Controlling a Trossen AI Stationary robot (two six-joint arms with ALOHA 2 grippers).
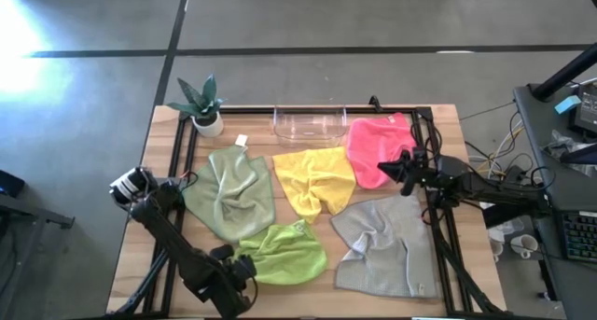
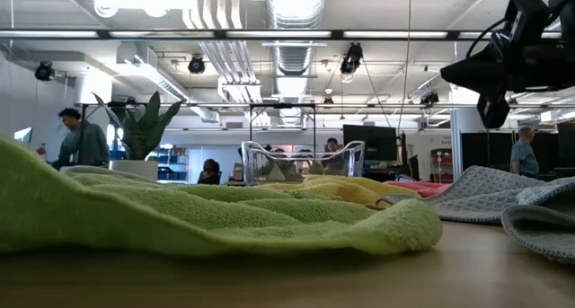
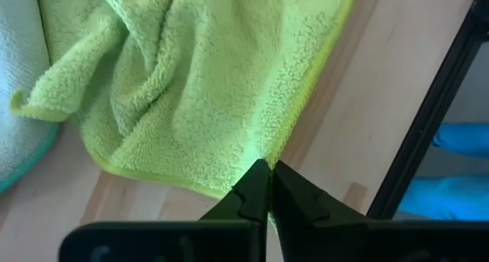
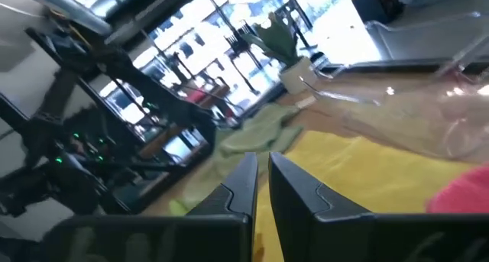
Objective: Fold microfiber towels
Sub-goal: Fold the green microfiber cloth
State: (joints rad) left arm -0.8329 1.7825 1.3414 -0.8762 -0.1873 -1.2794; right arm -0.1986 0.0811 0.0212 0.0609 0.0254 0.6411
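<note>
Lime green towel (image 3: 206, 79): soft, limp, light; left gripper (image 3: 269, 187), jaws together, pinches its hem edge, likely the best hold.

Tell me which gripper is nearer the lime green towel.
Left. The left gripper is shut right at the lime green towel's edge. The right gripper hangs across the table, over the hot pink towel.

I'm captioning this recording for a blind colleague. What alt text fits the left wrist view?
The left gripper, fingers shut, pinches the edge of a rumpled lime green towel lying on the wooden table. A strip of the sage green towel shows beside the lime one, and a black frame rail runs along the table's near side.
</note>
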